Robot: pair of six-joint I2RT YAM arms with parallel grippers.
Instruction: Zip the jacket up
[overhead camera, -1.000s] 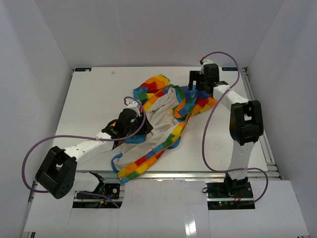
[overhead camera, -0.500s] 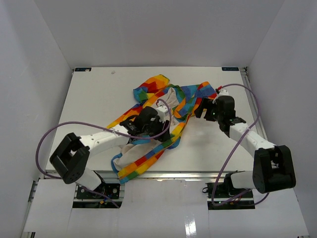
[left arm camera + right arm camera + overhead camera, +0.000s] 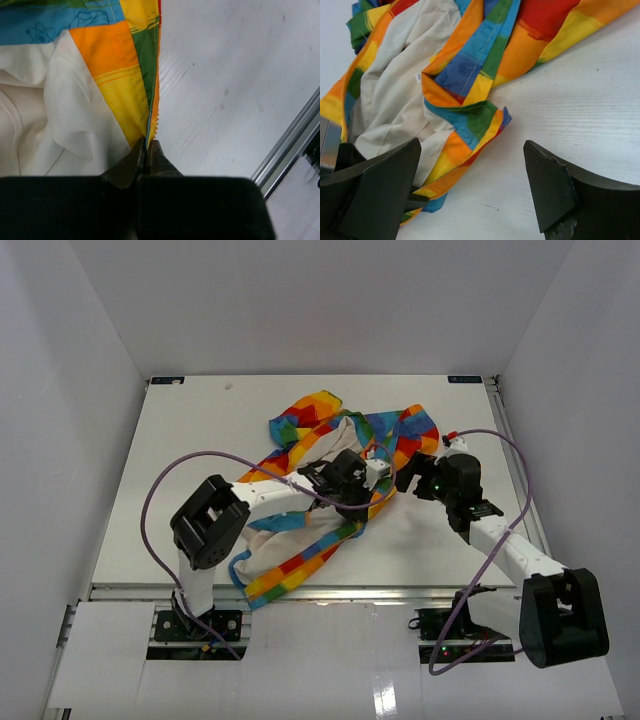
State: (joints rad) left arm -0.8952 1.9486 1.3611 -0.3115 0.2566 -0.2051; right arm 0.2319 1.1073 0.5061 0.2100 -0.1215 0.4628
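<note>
table (image 3: 170,470) is bearing the jacket (image 3: 318,430), lying open and crumpled at centre frame, lining up | left gripper (image 3: 147,150), having reached in from the lower left and just clamped, is pinching the jacket's front edge at the zipper teeth (image 3: 156,125) | right gripper (image 3: 470,185), swung down from the upper right, is hovering spread wide just right of the cloth | one edge is being secured; zipping is not yet beginning
</note>
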